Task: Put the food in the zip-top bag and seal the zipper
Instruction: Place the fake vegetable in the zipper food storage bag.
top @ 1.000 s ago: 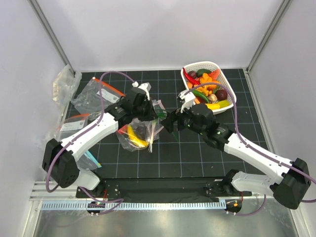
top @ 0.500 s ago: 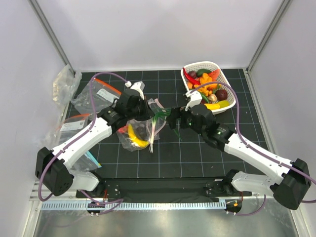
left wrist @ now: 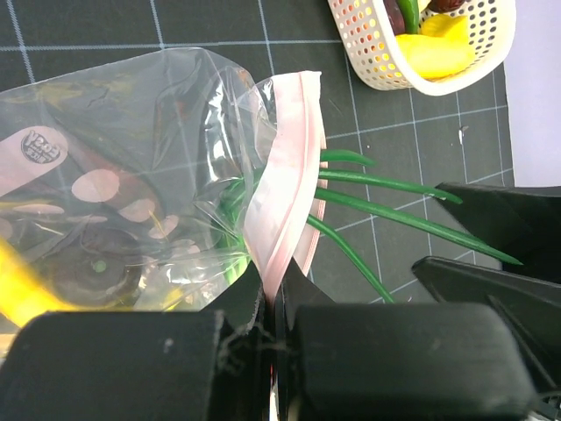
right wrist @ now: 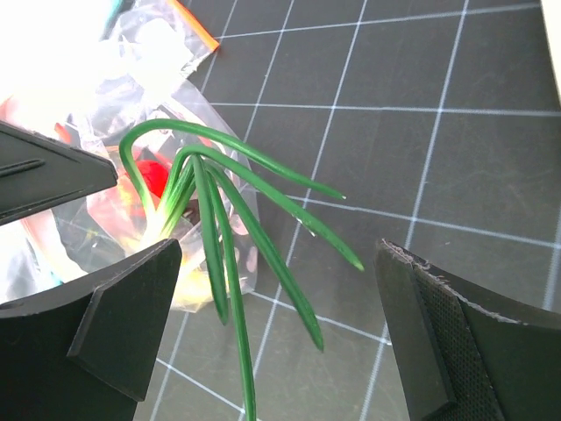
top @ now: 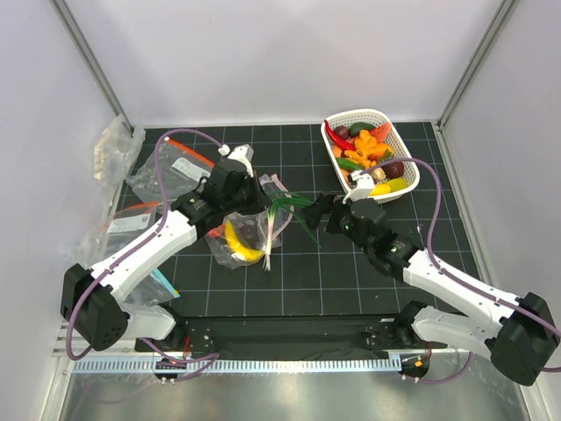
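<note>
1. Zip-top bag [top: 230,254] lies on the black bench [top: 298,281], left of centre, with its mouth turned toward the right arm. A yellow banana [top: 238,242] and dark pieces show through the plastic.
2. Left claw [left wrist: 273,294] is clenched on the pale pink zipper [left wrist: 282,167] and holds that mouth edge up, as it did 1 second ago.
3. Green onion [right wrist: 219,219] has its pale end at the bag's mouth, and its leaves fan out over the bench toward the right claw.
4. Right claw [right wrist: 280,333] is released, its fingers wide apart with the leaf tips between them. 1 second ago it was close against the bag, and it has since backed off to the right.
5. White basket [top: 358,113] with the remaining food [top: 368,149] stands at the far right. More of it shows now that the right arm has drawn back.
</note>
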You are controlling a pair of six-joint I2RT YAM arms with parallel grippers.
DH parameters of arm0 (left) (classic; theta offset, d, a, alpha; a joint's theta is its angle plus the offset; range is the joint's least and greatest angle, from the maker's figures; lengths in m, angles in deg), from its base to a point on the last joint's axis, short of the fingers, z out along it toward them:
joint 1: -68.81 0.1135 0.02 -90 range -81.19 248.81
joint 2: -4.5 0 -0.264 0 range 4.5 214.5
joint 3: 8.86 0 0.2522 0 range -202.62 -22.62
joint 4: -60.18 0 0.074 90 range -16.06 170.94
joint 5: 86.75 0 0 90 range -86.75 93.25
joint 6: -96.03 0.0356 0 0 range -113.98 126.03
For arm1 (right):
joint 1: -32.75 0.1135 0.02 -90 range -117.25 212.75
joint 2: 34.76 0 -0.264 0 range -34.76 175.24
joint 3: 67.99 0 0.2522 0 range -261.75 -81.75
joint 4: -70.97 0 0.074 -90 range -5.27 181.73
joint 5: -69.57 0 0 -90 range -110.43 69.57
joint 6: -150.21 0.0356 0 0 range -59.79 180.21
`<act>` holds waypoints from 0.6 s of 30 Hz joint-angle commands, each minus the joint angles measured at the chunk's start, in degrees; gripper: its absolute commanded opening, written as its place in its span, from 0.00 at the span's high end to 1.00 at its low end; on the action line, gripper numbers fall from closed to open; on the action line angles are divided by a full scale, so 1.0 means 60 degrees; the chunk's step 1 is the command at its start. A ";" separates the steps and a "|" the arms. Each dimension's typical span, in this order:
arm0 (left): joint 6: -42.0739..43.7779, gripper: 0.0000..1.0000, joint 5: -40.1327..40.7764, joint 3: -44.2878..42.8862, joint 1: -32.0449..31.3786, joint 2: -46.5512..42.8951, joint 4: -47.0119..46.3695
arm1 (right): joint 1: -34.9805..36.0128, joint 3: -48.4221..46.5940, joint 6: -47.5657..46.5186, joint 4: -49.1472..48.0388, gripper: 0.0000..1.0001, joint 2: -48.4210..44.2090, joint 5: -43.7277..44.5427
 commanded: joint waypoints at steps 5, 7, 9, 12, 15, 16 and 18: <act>-0.0235 0.99 -0.0074 0.0128 0.0075 -0.0338 -0.0805 | -0.0053 0.0976 0.0601 -0.2956 0.00 -0.0181 -0.0389; -0.0308 0.99 -0.0469 0.0143 0.0060 -0.0280 -0.0864 | -0.0053 0.1197 0.0586 -0.3530 0.00 -0.0152 -0.0682; -0.0411 0.99 -0.0864 0.0143 0.0061 -0.0192 -0.0966 | -0.0053 0.1431 0.0498 -0.4205 0.01 -0.0137 -0.0814; -0.0499 1.00 -0.1158 0.0158 0.0075 -0.0119 -0.1084 | -0.0053 0.1447 0.0352 -0.4368 0.00 -0.0064 -0.0815; -0.0557 1.00 -0.1479 0.0158 0.0060 -0.0104 -0.1157 | -0.0038 0.1432 0.0351 -0.4426 0.03 0.0082 -0.0682; -0.0586 1.00 -0.1539 0.0172 0.0060 -0.0104 -0.1201 | -0.0053 0.1417 0.0308 -0.4455 0.06 0.0155 -0.0741; -0.0616 1.00 -0.1641 0.0231 0.0060 -0.0133 -0.1289 | -0.0053 0.1271 0.0162 -0.4354 0.16 0.0302 -0.0916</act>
